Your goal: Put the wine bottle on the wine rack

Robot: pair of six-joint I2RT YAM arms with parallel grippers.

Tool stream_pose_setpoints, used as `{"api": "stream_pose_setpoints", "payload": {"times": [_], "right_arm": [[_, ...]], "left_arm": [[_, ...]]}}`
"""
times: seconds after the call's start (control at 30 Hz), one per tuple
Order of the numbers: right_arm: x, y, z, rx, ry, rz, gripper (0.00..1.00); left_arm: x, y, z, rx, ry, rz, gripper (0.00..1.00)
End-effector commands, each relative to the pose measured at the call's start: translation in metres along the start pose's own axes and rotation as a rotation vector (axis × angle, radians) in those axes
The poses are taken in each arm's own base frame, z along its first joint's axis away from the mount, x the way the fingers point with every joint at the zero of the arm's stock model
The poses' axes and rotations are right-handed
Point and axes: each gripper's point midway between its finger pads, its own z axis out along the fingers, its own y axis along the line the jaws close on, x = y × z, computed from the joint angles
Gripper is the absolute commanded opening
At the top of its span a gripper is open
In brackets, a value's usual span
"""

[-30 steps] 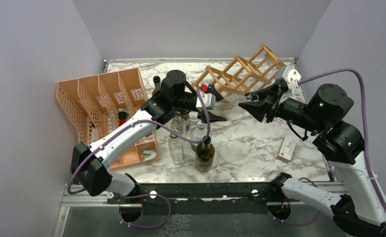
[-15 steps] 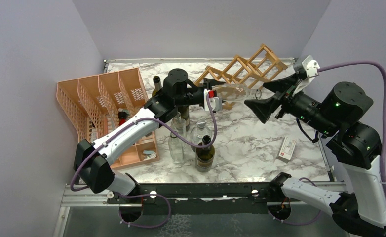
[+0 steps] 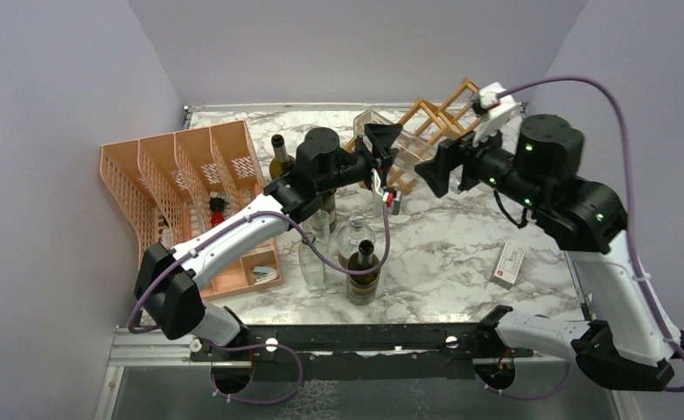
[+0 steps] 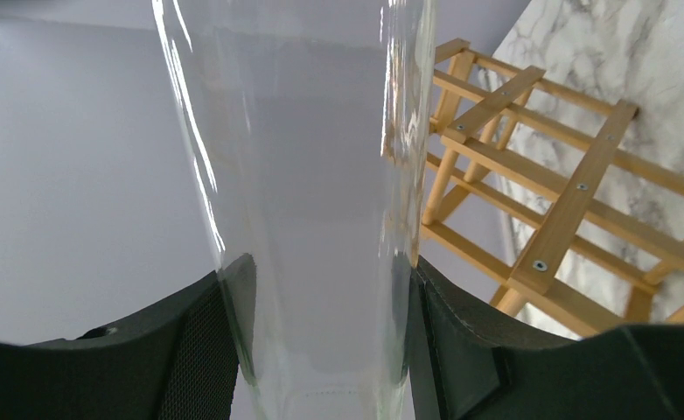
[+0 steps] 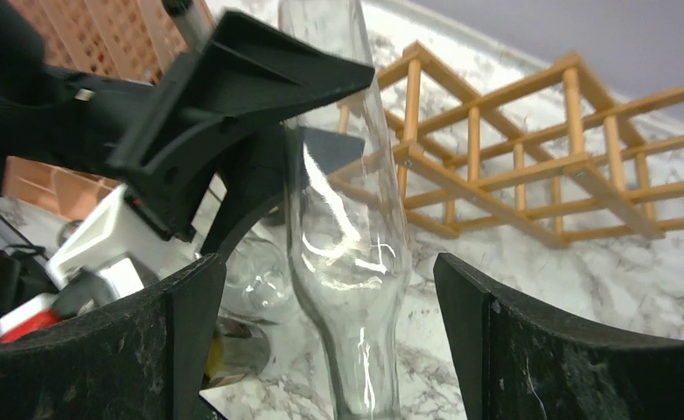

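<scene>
The wine bottle (image 4: 303,175), of clear glass, hangs in the air over the far part of the worktop (image 3: 448,254). It is just in front of the wine rack (image 3: 439,114) and outside its cells. The left jaws pinch it, one black pad pressed against each side of the glass. The right jaws are spread wide around the bottle's other end, and the right wrist view shows a gap between the glass and each finger.

The rack is a light wooden lattice of diamond-shaped cells. It sits at the far right corner of the worktop, running slantwise toward that corner. Whether the bottle touches its slats cannot be told.

Toward the middle of the worktop stands a cluster of upright bottles. A dark green bottle (image 3: 364,273) is closest to the near edge, with clear bottles (image 3: 312,254) just beside it. An orange mesh organizer (image 3: 177,171) lies along the left edge. A small white and red box (image 3: 508,262) lies flat near the right edge, well apart from the bottles.
</scene>
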Motion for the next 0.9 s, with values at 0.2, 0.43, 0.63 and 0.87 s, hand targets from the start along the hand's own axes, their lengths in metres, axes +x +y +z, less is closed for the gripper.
{"api": "stream_pose_setpoints", "payload": {"times": [0.2, 0.43, 0.63, 0.87], "right_arm": [[0.046, 0.007, 0.026, -0.027, 0.121, 0.049, 0.87], [0.058, 0.015, 0.032, -0.069, 0.143, 0.06, 0.69], [0.067, 0.011, 0.038, -0.046, 0.177, 0.067, 0.78], [0.066, 0.005, 0.043, -0.007, 0.167, 0.073, 0.7]], "left_arm": [[-0.021, 0.037, -0.012, -0.114, 0.004, 0.303, 0.0], [-0.026, 0.045, -0.014, -0.13, -0.007, 0.307, 0.0], [-0.03, 0.05, -0.015, -0.139, -0.024, 0.303, 0.0], [-0.034, 0.056, -0.018, -0.153, -0.04, 0.296, 0.0]]}}
